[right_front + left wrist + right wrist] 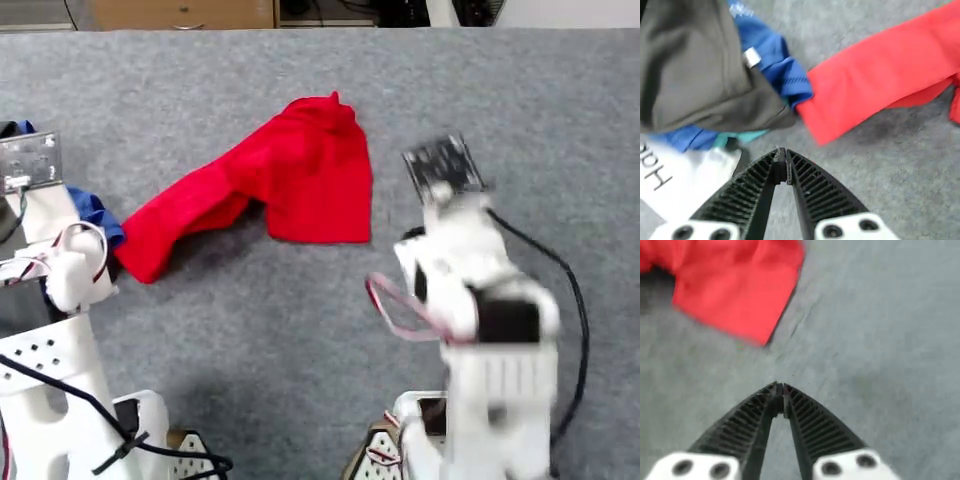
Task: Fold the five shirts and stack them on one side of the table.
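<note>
A red shirt (290,180) lies crumpled on the grey table (500,110), one sleeve stretched toward the left arm. Its sleeve end (865,90) lies just beyond my left gripper (781,162), which is shut on nothing above the table. Beside that sleeve sits a pile with a dark grey shirt (695,70) on top, a blue shirt (775,65) under it and a bit of teal cloth (740,137). My right gripper (779,395) is shut and empty, hovering over bare table a short way off the red shirt's corner (745,295).
The pile's blue edge (95,215) peeks out by the left arm (50,270) at the table's left side. The right arm (470,290) stands over the table's right half. A white shirt with print (685,180) lies under the pile.
</note>
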`<state>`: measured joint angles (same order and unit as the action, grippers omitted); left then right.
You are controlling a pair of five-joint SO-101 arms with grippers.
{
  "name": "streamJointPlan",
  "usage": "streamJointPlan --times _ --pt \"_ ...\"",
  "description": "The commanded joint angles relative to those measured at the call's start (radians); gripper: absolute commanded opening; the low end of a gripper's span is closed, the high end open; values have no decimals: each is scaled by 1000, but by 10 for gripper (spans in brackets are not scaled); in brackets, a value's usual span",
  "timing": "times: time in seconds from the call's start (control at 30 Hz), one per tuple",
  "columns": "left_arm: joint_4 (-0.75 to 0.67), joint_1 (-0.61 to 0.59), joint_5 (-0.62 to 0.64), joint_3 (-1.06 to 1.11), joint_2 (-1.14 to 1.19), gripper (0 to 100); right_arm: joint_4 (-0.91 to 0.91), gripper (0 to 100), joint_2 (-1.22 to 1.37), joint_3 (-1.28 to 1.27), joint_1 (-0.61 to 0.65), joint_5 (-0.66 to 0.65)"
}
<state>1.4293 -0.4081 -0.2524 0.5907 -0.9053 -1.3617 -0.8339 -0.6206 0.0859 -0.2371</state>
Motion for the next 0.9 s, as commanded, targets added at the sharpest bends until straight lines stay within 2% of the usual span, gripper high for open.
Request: streamJointPlan --times 0.0,0.13,0.37,0.53,0.87 --pt "31 -54 -3 -44 7 18 -17 5 231 97 41 -138" --pt "25 -109 -112 -44 8 18 -23 4 400 153 99 -239" --pt "32 -146 -215 -44 8 18 -17 19 631 269 213 -267" --pt "81 -140 -367 -44 1 18 -18 207 832 375 231 -338" --pt "74 -140 -387 6 1 18 -23 231 1231 730 191 -351"
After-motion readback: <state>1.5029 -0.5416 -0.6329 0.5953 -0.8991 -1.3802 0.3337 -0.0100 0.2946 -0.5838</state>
